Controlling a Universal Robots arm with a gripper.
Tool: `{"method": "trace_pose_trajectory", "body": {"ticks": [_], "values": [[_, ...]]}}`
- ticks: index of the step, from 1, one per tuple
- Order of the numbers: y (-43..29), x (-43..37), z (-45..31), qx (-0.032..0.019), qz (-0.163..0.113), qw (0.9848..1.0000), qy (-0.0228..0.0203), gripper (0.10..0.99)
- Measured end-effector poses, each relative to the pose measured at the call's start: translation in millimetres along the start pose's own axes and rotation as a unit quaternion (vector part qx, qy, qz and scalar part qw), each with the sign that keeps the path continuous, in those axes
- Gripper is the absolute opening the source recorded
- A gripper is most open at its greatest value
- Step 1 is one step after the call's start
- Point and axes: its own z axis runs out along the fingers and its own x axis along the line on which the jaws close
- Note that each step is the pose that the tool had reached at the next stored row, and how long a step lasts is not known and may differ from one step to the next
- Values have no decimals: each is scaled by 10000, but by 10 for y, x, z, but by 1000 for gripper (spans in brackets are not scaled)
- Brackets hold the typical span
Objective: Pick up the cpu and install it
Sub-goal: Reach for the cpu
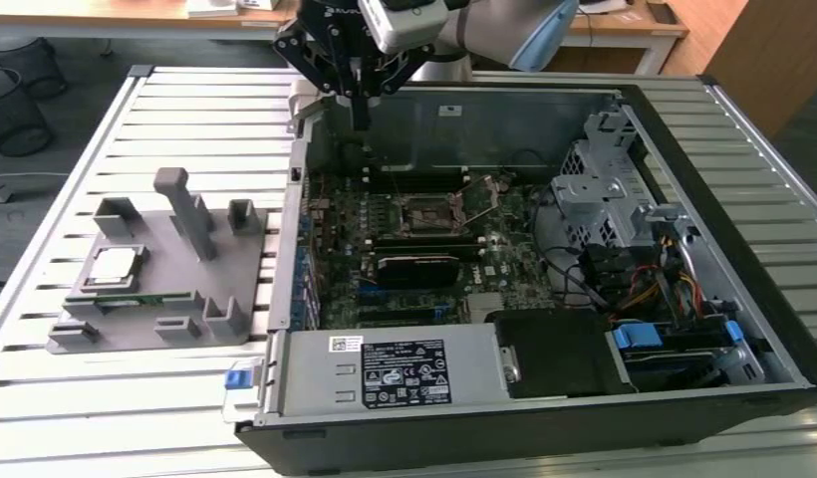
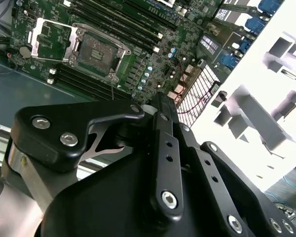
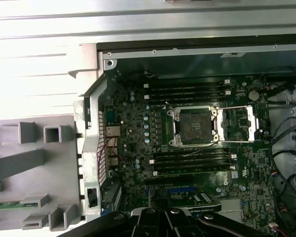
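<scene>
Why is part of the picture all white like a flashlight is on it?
In the second wrist view glare washes the grey holder white, while the end effector up close looks dark; in the first wrist view the slatted table glares pale, yet the motherboard is evenly lit; in the exterior view the cpu gleams pale.

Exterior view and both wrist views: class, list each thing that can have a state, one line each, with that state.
cpu: lying flat on the grey holder, outside the case, not gripped.
cpu socket: cover plate swung open, empty.
computer case: on its side, side panel off.
memory stick: lying in the holder.
gripper: over the inside of the open case, jaws shut, holding nothing.
</scene>
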Motion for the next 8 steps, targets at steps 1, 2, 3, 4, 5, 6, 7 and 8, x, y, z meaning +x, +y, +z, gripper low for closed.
{"method": "trace_pose_trajectory", "body": {"ticks": [1,2,3,4,5,6,7,8], "values": [[0,3,0,0,0,10000,0,106],[-1,7,0,0,0,10000,0,106],[-1,11,0,0,0,10000,0,106],[-1,16,0,0,0,10000,0,106],[-1,20,0,0,0,10000,0,106],[-2,24,0,0,0,10000,0,106],[-2,29,-1,0,0,10000,0,106],[-2,32,-1,0,0,10000,0,106]]}}
